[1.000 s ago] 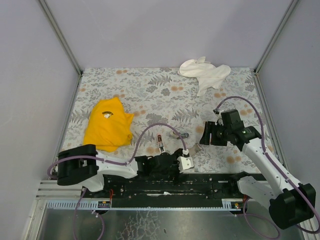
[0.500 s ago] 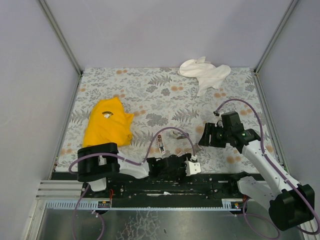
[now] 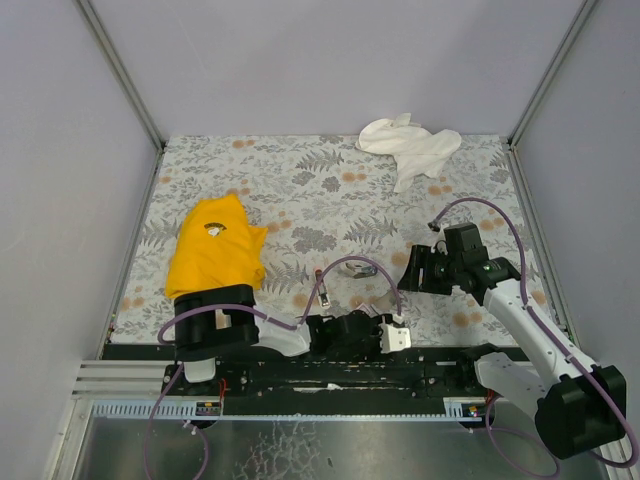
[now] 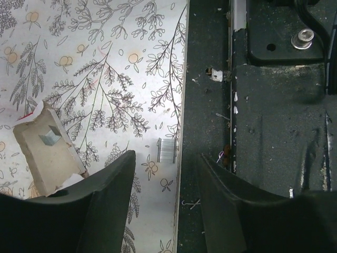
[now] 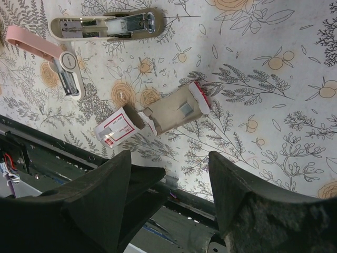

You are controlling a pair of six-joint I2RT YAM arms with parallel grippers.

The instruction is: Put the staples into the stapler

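Top external view: my left arm lies low along the near edge of the desk (image 3: 300,180), with the left hand (image 3: 396,336) near the middle of that edge. The right hand (image 3: 415,268) hangs over the desk's right half. The pink stapler (image 3: 321,288) lies between them, nearer the left arm. A yellow cloth (image 3: 215,255) lies at the left and a white cloth (image 3: 410,145) at the far right corner, both well apart from the hands. Left wrist view: the left hand is released, its fingers (image 4: 105,211) spread with nothing between them. A staple strip (image 4: 167,150) lies flat on the desk just beside the near edge, ahead of the gap. The grey-brown tray (image 4: 50,158) lies off to the left with a short silvery piece in it, and a black rail (image 4: 274,132) runs along the right. Right wrist view: the right hand is released too, jaws apart and holding nothing. Below it the tray sits just beside the red box sleeve (image 5: 118,127). The stapler lies further off, its pink top swung open from the white base, near a pale beige block (image 5: 105,23)
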